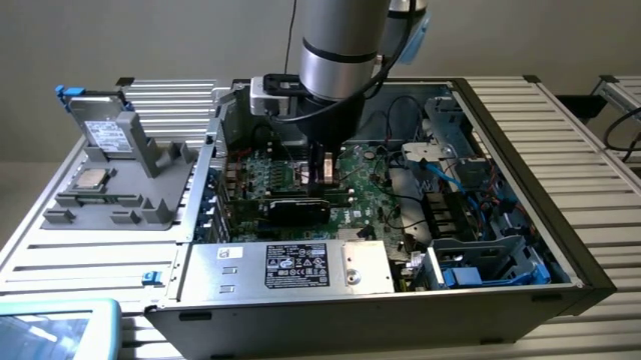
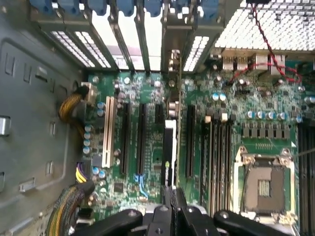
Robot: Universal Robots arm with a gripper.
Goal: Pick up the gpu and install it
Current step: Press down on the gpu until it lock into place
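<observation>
The open computer case is lying on its side on the slatted table, and the arm is reaching down into it from twelve o'clock in the exterior view. On the motherboard the gpu is standing on edge near the centre of the case, just toward six o'clock from the arm's wrist. In the wrist view it is showing as a thin black and green edge lined up along one of the long black expansion slots, its silver bracket end pointing toward the rear slot openings.

The gripper is sitting over the card's upper edge with its jaws pressed together; they are not pinching the card, and whether they are pushing on it cannot be told. By this reading, the install step is in hand: the card is in or at its slot, and seating it is calling for even downward pressure with the bracket aligned.

The power supply at six o'clock is carrying a black label; its print is not legible.
</observation>
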